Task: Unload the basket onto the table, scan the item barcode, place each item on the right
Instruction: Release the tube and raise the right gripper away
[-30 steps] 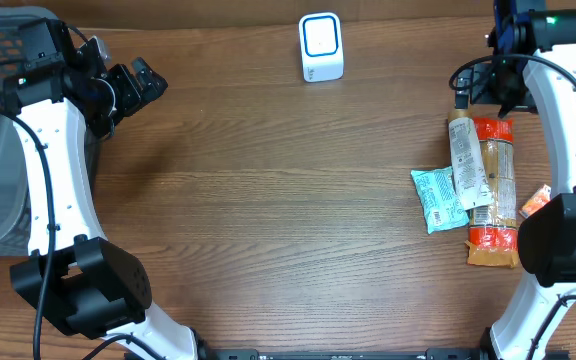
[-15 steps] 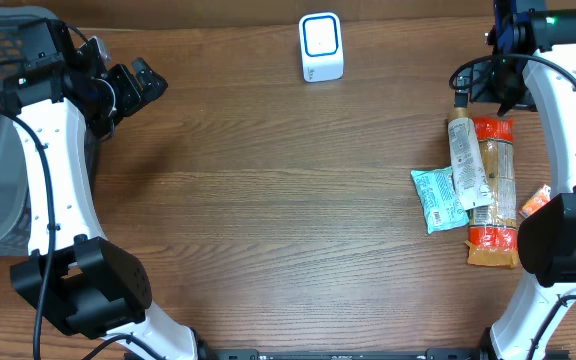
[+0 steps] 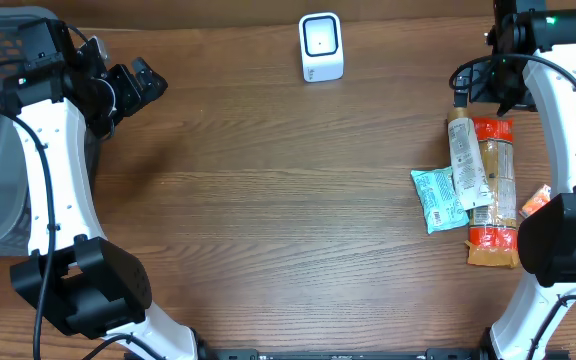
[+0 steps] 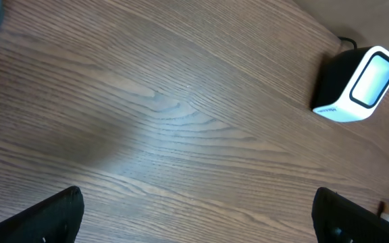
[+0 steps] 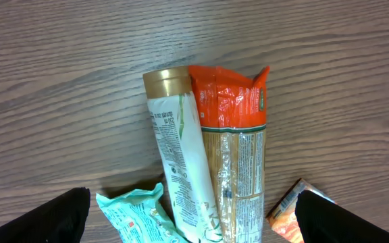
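No legible text anywhere

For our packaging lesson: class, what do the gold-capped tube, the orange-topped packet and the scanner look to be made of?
Gold-capped tube: likely soft plastic, matte white, printed; cap looks metallic-finish.
Orange-topped packet: thin glossy film, crinkled, with glare, clear middle.
Scanner: hard moulded plastic, smooth white shell, shiny window.

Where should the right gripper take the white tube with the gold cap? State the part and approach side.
Grip the white tube just below its gold cap, from straight above, the open right gripper spanning its width. It lies flat; that end has bare table on one side, while farther along the teal packet and orange-topped packet crowd it.
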`<state>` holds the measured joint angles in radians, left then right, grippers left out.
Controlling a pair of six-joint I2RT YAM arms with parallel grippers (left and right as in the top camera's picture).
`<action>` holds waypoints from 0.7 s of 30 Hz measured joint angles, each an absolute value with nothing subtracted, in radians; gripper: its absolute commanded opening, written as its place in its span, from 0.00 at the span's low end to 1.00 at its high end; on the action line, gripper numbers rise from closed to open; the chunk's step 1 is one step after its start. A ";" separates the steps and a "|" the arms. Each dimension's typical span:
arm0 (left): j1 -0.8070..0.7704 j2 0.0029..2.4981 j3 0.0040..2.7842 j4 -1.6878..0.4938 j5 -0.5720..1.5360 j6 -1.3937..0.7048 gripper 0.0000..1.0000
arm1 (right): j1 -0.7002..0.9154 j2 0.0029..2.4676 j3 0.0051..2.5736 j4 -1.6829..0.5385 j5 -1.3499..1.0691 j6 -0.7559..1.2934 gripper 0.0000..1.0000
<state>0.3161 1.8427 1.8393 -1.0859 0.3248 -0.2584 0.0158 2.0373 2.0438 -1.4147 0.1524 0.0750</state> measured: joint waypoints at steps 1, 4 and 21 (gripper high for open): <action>0.316 1.843 1.839 -1.086 0.325 -0.258 1.00 | 0.016 2.037 2.044 -1.414 0.149 0.075 1.00; 0.316 1.843 1.839 -1.086 0.325 -0.258 1.00 | 0.016 2.037 2.044 -1.415 0.146 0.075 1.00; 0.316 1.843 1.839 -1.086 0.325 -0.258 1.00 | 0.028 1.668 2.040 -1.414 0.144 0.074 1.00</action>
